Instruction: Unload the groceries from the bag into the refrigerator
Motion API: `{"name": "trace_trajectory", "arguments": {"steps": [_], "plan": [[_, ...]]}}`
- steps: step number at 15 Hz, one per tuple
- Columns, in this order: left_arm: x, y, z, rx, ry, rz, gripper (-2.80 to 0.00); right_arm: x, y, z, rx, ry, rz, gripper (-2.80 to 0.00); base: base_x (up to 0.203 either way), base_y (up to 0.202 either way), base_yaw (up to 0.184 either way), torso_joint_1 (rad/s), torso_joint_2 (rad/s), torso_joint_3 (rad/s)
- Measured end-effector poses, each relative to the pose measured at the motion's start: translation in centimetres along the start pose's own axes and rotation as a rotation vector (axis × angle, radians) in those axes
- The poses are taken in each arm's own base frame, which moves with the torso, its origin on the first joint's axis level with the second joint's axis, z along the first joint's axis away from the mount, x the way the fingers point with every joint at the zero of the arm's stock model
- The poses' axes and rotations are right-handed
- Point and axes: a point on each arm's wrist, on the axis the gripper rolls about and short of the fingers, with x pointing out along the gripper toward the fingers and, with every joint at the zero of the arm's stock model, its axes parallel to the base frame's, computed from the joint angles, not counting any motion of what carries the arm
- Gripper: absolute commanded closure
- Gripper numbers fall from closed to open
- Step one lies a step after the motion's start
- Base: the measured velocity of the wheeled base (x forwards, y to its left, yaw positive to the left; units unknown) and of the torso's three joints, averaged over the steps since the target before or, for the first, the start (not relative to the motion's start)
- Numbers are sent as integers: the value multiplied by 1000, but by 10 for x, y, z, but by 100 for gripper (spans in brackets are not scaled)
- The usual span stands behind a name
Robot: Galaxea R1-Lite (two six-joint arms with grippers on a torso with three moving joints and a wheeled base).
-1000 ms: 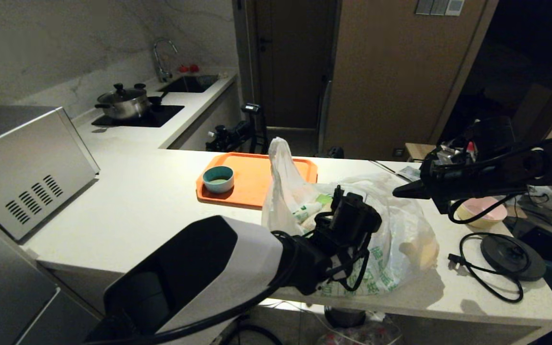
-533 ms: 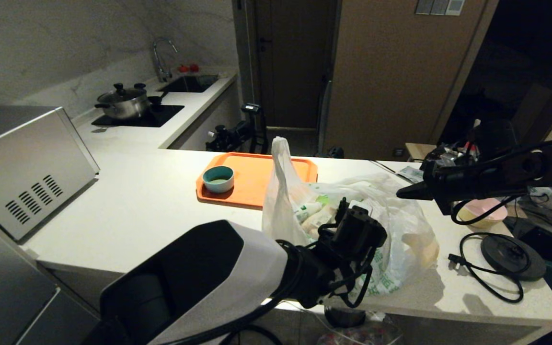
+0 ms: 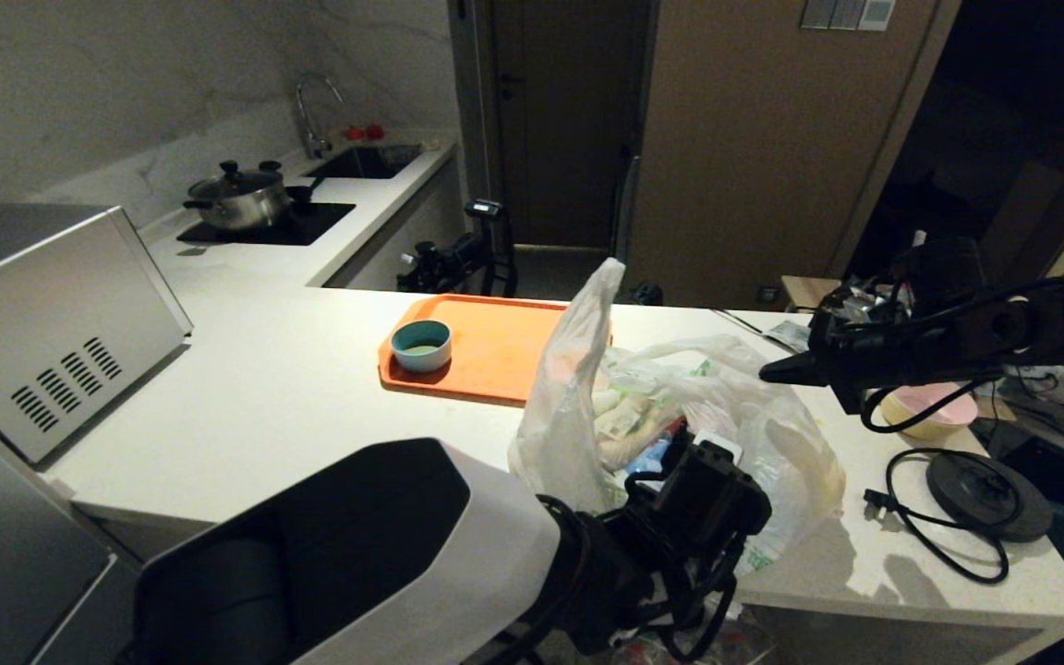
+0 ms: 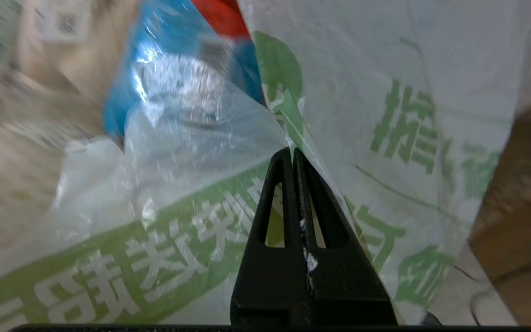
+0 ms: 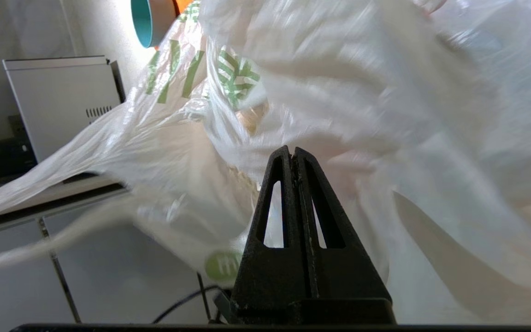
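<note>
The left end effector (image 4: 293, 154), tips pressed together, is seemingly pinched on the bag's (image 3: 772, 443) near wall at the table's (image 3: 264, 388) six-o'clock edge; the right end effector (image 3: 772, 372), also closed, is held at the bag's three o'clock. The groceries (image 3: 629, 420) are all seen inside, so nothing has been moved to the refrigerator, which is out of view

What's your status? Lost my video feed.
Left hand shut on the bag, near counter edge. Right hand shut, hovering beside it. Groceries inside. Fridge not in view.
</note>
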Motion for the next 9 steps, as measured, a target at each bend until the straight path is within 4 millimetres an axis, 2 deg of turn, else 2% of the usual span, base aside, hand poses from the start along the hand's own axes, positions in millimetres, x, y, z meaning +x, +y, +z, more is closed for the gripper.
{"name": "trace_trajectory", "arguments": {"steps": [5,9], "plan": [[-16,-5,-14,4,18,-35,0,3,0,3,1,-2,3,0,0,0,0,0,0,0],[-28,-1,-22,7,24,-45,0,4,2,4,-2,-5,7,0,0,0,0,0,0,0]]}}
